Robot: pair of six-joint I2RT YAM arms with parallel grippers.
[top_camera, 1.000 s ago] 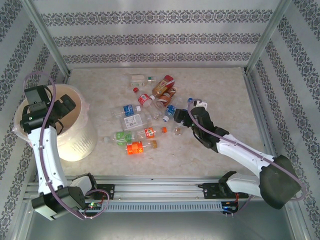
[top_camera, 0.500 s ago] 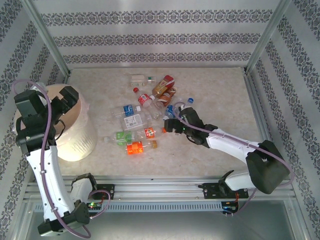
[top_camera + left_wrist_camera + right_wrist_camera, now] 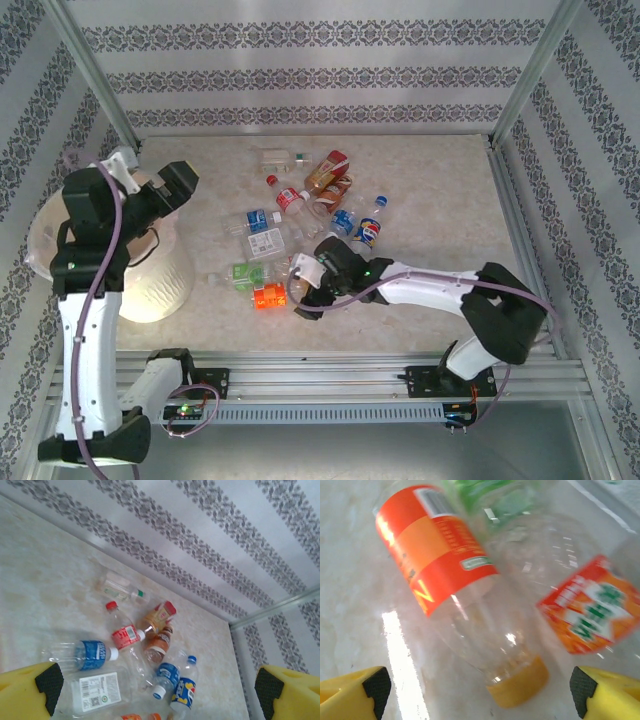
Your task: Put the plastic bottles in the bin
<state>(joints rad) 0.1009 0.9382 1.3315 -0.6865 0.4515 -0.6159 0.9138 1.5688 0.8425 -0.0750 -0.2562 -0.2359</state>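
- The right hand [image 3: 477, 682] is low over the near part of the tabletop [image 3: 440, 190]. Its two fingers [image 3: 370, 687] are spread wide.
- A bottle with an orange label [image 3: 437, 545] and an orange cap lies on its side between those fingers. They are not touching it.
- Just beside it lie a bottle with a green label [image 3: 243, 271] and a bottle with a red and orange label [image 3: 592, 605].
- The bin [image 3: 165, 280] stands on the left side of the tabletop, apart from the bottles.
- The left hand [image 3: 157, 685] is up high by the far right edge of the bin. Its fingers are spread and hold nothing.
- In the middle lie a bottle with a blue label [image 3: 258, 217], a bottle with a white label [image 3: 265, 241] and a bottle with a red cap [image 3: 288, 198].
- To their right are two blue bottles [image 3: 370, 232], touching.
- A little farther are two brown bottles [image 3: 325, 172].
- Farthest is a clear bottle with a green cap [image 3: 280, 156].
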